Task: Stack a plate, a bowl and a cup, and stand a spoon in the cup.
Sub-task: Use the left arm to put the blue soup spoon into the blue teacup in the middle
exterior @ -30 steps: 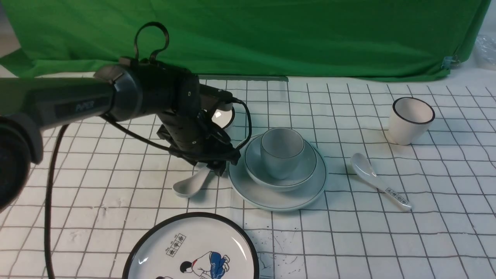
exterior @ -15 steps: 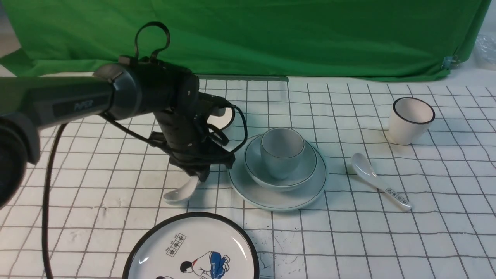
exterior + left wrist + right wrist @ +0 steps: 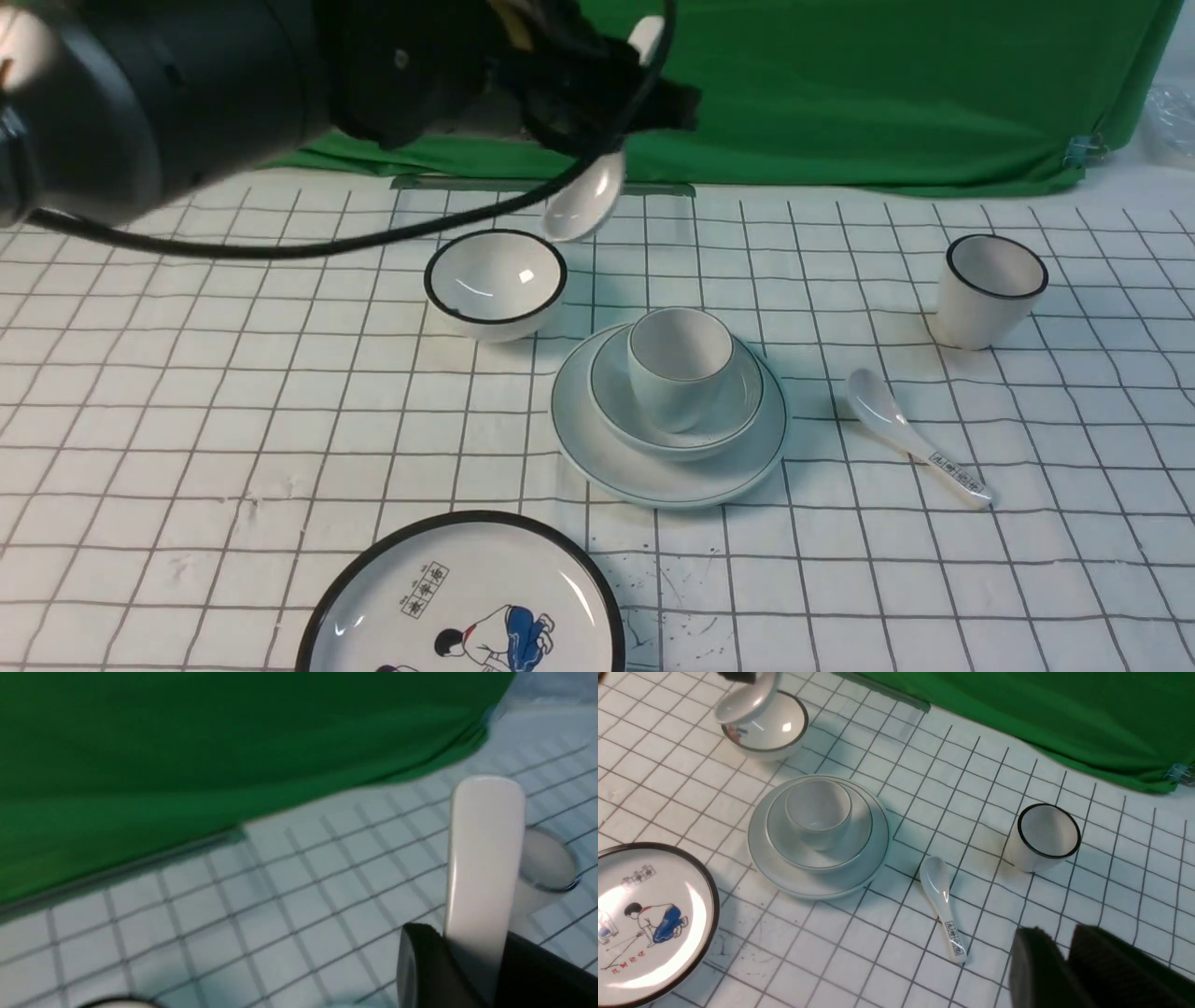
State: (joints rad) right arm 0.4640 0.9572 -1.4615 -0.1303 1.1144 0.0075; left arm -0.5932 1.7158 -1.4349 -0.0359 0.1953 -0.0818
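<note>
The plate (image 3: 667,478), the bowl (image 3: 738,411) and the cup (image 3: 680,369) stand stacked at the table's middle; the right wrist view shows the stack too, with the cup (image 3: 818,812) on top. My left gripper (image 3: 611,103) is raised high at the back, above and behind the stack, shut on the handle of the plain white spoon (image 3: 583,201), whose bowl end hangs down. In the left wrist view the spoon's handle (image 3: 486,858) sticks out from between the shut jaws of that gripper (image 3: 472,952). My right gripper (image 3: 1057,940) is partly open and empty above the table's right side.
A black-rimmed bowl (image 3: 495,280) sits left of and behind the stack, under the hanging spoon. A black-rimmed cup (image 3: 991,289) stands at the right. A spoon with printed characters (image 3: 910,434) lies right of the stack. A cartoon plate (image 3: 462,597) lies at the front. Green cloth hangs behind.
My left gripper has lifted the spoon off the table from left of the stack and swung it up and back, uncovering the black-rimmed bowl. The stack has not moved.
</note>
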